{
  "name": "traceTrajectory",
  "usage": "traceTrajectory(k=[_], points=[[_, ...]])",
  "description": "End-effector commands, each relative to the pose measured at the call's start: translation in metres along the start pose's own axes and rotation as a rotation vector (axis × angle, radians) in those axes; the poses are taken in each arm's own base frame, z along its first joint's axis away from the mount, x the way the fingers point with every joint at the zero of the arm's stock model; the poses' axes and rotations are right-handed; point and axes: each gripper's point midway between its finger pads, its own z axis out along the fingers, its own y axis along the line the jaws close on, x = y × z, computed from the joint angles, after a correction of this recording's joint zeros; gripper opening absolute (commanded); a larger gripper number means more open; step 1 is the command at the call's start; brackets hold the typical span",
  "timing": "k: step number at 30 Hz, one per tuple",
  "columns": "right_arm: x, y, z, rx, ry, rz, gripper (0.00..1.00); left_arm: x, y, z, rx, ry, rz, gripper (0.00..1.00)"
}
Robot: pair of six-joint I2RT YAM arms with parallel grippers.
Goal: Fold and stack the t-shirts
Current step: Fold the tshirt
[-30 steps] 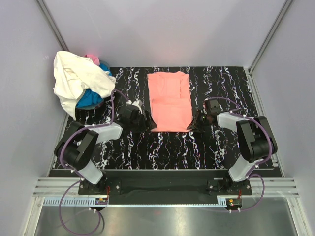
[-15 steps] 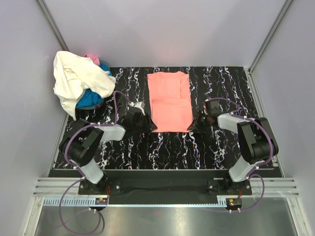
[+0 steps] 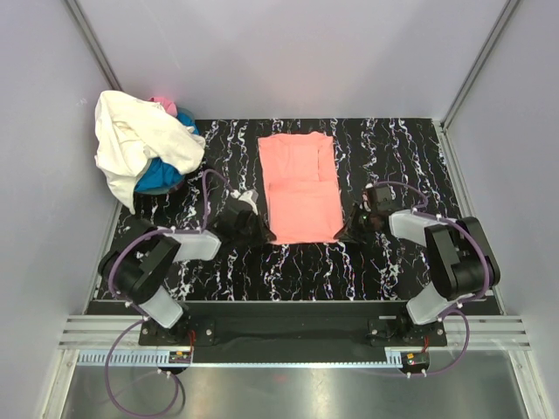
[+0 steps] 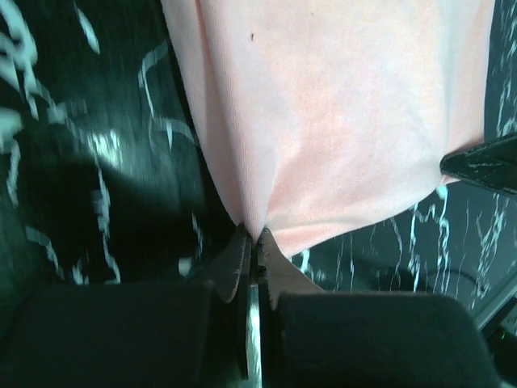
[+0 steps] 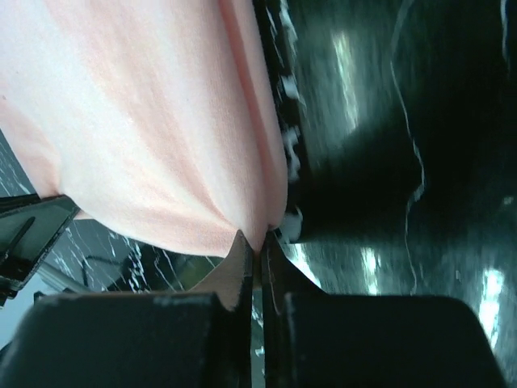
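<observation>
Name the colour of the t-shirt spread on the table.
The t-shirt is salmon-pink; the top external view shows it best.

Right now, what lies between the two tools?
Near hem of the salmon-pink t-shirt, pinched by the left tool and right tool; top view shows it.

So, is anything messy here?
Yes: the cream-white shirt lies crumpled over the blue shirt and a hot pink bit at the far left corner, spilling past the table edge. The salmon-pink shirt looks neat, held by the left pincer and right pincer.
</observation>
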Motion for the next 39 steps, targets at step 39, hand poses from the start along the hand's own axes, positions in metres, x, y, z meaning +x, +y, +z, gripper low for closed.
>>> traceTrajectory(k=[39], points=[[-0.137,0.113,-0.089,0.086,-0.288,-0.113,0.00,-0.172,-0.060,-0.070,-0.069,-0.131,0.070,0.00]])
